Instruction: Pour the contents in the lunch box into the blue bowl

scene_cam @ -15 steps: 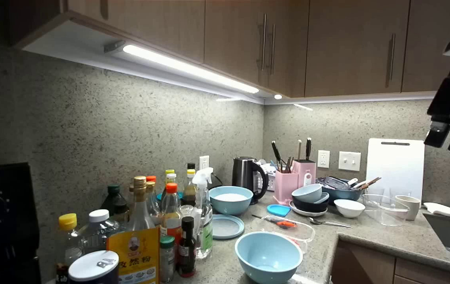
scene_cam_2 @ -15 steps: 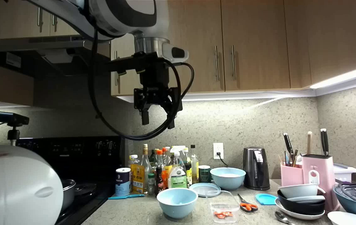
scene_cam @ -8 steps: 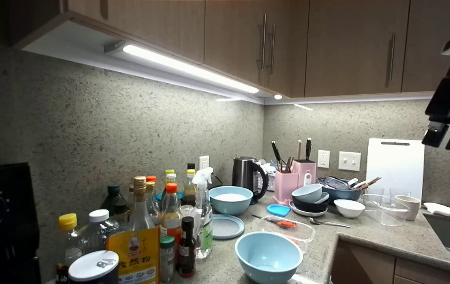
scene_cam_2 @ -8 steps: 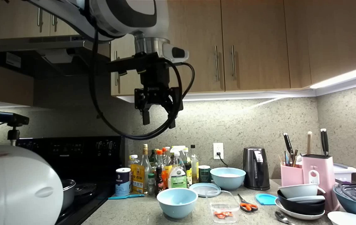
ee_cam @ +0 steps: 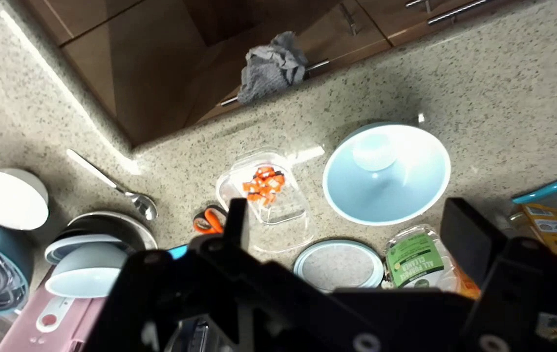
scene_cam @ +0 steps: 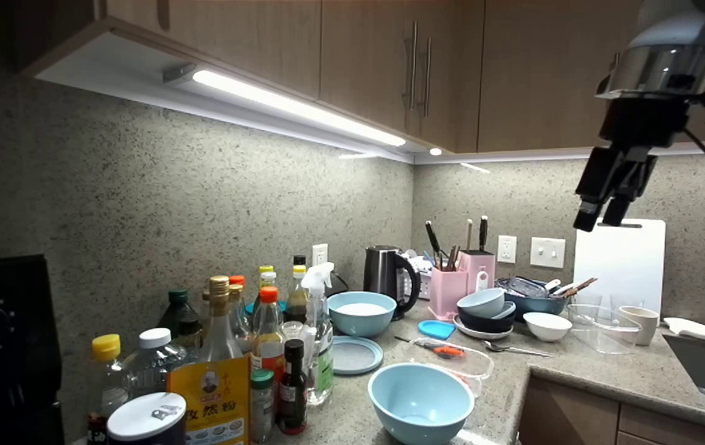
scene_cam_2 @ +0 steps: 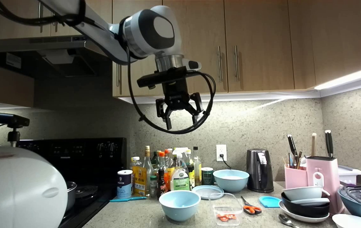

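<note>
The lunch box is a small see-through plastic container (ee_cam: 286, 211) standing on the counter; it also shows in both exterior views (scene_cam_2: 236, 213) (scene_cam: 480, 371). The contents, small orange-red bits (ee_cam: 265, 185), lie in a pile inside it, also visible in an exterior view (scene_cam_2: 226, 217). The light-blue bowl (ee_cam: 386, 181) stands upright and empty beside the box, and shows in both exterior views (scene_cam_2: 180, 206) (scene_cam: 420, 408). My gripper (scene_cam_2: 182, 123) is open and empty, high above the counter and roughly over the bowl and box. It also shows in an exterior view (scene_cam: 601, 217) and the wrist view (ee_cam: 346, 212).
Behind the bowl stand a spray bottle (scene_cam_2: 180, 180), several sauce bottles and a round lid (scene_cam_2: 208, 192). Orange-handled scissors (scene_cam_2: 250, 209) lie beside the box. Another blue bowl (scene_cam_2: 231, 180), a kettle (scene_cam_2: 259, 171) and stacked dishes (scene_cam_2: 305, 202) stand further along. Cabinets hang above.
In the last half second my arm has swung sideways toward the bowl and box, and the gripper has tilted slightly. It stays open. The objects on the counter have not moved.
</note>
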